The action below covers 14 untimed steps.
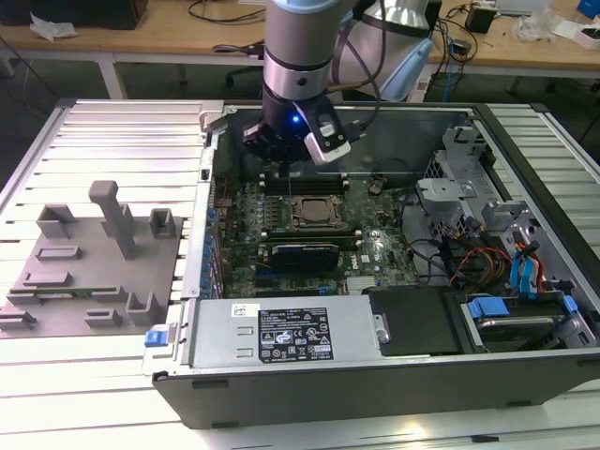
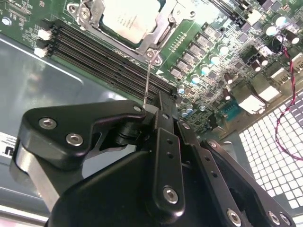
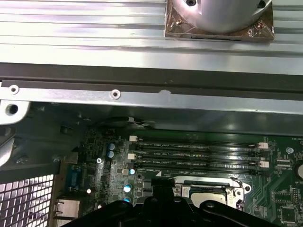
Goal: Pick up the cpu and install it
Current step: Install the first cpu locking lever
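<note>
The cpu [image 1: 307, 215] lies flat in the motherboard's socket, its silvery top framed by the metal socket frame; it shows in both wrist views [image 2: 128, 16] [image 3: 204, 191]. My gripper [image 1: 287, 169] hangs just above the socket's far side. A thin metal socket lever [image 2: 147, 78] rises from the frame's corner into the gripper's tip [image 2: 152, 107], and the gripper looks shut on it. The cpu itself is not held.
The open computer case [image 1: 375, 384] has a power supply [image 1: 281, 333] at the front and drive cages with cables [image 1: 497, 244] at the exterior view's right. Memory slots [image 3: 194, 153] run beside the socket. Grey fixture blocks [image 1: 94, 262] stand on the exterior view's left.
</note>
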### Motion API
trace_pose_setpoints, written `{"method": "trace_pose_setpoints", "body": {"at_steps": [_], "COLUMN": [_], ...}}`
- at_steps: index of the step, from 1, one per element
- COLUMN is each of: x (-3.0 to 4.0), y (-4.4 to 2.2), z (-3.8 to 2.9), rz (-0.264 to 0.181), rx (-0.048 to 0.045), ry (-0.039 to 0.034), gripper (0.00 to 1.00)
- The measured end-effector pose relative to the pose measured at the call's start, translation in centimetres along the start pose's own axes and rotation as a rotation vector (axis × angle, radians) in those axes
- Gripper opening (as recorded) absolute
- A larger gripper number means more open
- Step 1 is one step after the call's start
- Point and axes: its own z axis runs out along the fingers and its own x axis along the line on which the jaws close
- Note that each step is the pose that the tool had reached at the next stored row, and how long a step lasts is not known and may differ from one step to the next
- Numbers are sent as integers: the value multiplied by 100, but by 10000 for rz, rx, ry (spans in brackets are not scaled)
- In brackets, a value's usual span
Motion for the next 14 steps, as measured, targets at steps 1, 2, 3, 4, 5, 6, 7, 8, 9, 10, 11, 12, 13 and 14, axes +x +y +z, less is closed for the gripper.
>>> {"method": "trace_pose_setpoints", "body": {"at_steps": [1, 2, 3, 4, 5, 6, 7, 8, 9, 10, 11, 12, 13, 14], "x": [-6, -13, -18, -24, -29, -39, -46, -53, -63, -70, -86, -97, -114, -130], "y": [0, 0, -1, -1, -1, -1, -2, -2, -3, -3, -4, -4, -5, -6], "z": [0, -1, -1, -1, -1, -2, -2, -2, -3, -3, -4, -4, -5, -6], "rz": [1, 1, 1, 1, 2, 1, 1, 1, 1, 2, 1, 1, 1, 0], "rx": [0, 0, 1, 0, 0, 0, 0, 1, 1, 0, 1, 1, 1, 1], "ry": [0, 0, 0, -1, 0, 0, -1, -1, 0, 0, 0, 0, 1, 0], "gripper": [11, 11, 11, 11, 11, 11, 11, 11, 11, 11, 11, 11, 11, 11]}}
